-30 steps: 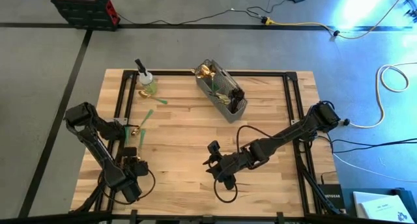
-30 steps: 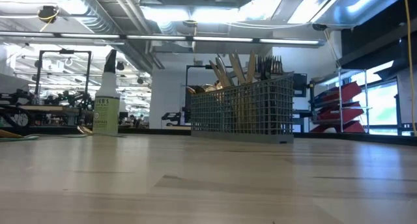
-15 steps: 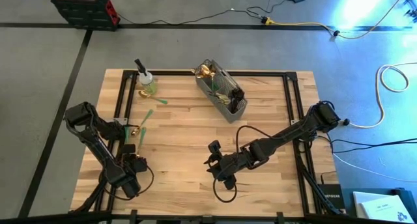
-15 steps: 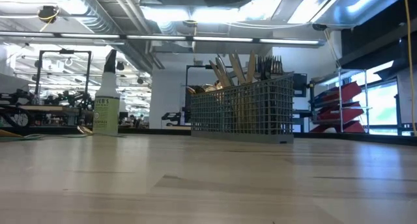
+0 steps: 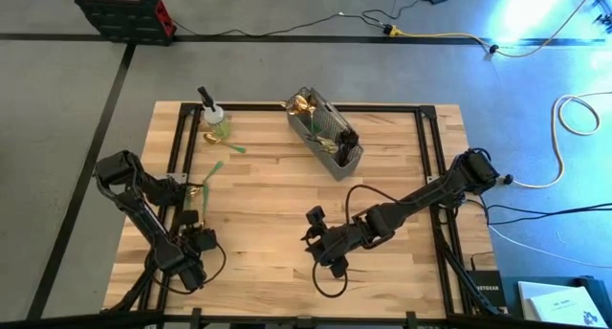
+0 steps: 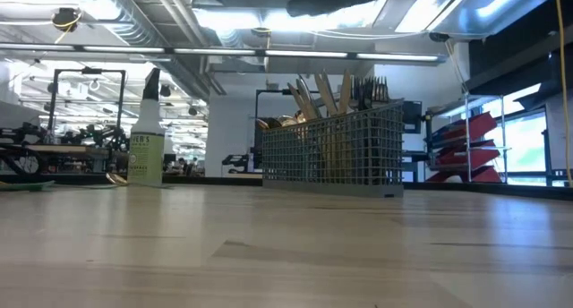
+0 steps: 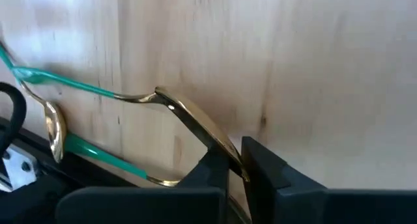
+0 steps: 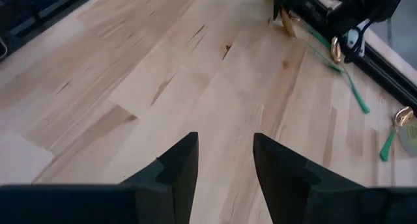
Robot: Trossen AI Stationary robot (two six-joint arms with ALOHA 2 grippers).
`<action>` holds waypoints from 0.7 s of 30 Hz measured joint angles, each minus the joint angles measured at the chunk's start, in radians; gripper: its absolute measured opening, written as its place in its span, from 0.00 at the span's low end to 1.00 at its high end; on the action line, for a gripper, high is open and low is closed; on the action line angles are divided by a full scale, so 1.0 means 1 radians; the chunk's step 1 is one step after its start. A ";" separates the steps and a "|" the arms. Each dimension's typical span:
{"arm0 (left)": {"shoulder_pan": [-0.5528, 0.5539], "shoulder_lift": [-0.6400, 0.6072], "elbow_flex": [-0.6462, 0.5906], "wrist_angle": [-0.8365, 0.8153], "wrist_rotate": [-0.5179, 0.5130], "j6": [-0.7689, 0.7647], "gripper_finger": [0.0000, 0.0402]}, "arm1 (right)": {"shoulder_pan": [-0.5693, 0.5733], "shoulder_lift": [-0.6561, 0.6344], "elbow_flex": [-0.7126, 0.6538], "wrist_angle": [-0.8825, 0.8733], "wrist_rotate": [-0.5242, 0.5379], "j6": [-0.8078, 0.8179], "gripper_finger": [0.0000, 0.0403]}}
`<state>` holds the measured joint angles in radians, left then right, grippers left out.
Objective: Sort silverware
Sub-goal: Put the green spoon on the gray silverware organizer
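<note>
My left gripper [image 5: 194, 235] [image 7: 236, 165] stands near the table's left front, pointing steeply down and shut on a green-handled gold utensil [image 7: 130, 97]. A second green-handled piece [image 7: 98, 155] lies on the wood beside the black rail, and another [image 5: 229, 147] lies near the spray bottle. The grey mesh caddy [image 5: 325, 133] [image 6: 331, 151] at the far middle holds several pieces of silverware upright. My right gripper [image 5: 314, 238] [image 8: 225, 165] hovers open over bare wood at the front middle, with nothing between its fingers. My left gripper pinches the utensil's gold end [image 7: 212, 133] between its two fingers, coming from above and pointing steeply down. The utensil runs away from the fingers, and its green handle [image 7: 58, 79] stays low over the wood. Whether the handle still rests on the table does not show.
A spray bottle with green liquid [image 5: 212, 117] [image 6: 148, 138] stands at the far left. Black rails [image 5: 177, 157] frame the table's left, far and right sides. Bare wood [image 5: 277, 195] lies between the two arms.
My left gripper has sunk a little toward the table and shut on the gold end of the green-handled utensil.
</note>
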<state>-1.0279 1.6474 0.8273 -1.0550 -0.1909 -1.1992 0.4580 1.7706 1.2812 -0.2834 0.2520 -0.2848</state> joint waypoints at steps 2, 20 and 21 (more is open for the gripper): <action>0.001 0.000 0.023 0.000 0.000 0.002 0.01 | 0.000 0.000 0.000 -0.038 0.000 0.003 0.33; 0.080 -0.002 0.658 -0.431 -0.275 -0.046 0.01 | 0.020 -0.031 0.000 -0.421 -0.001 0.305 0.33; 0.093 -0.002 0.691 -0.449 -0.287 -0.029 0.01 | 0.024 -0.031 0.000 -0.430 -0.002 0.310 0.33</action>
<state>-0.9351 1.6451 1.5180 -1.5042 -0.4778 -1.2281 0.4821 1.7397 1.2812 -0.7132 0.2504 0.0251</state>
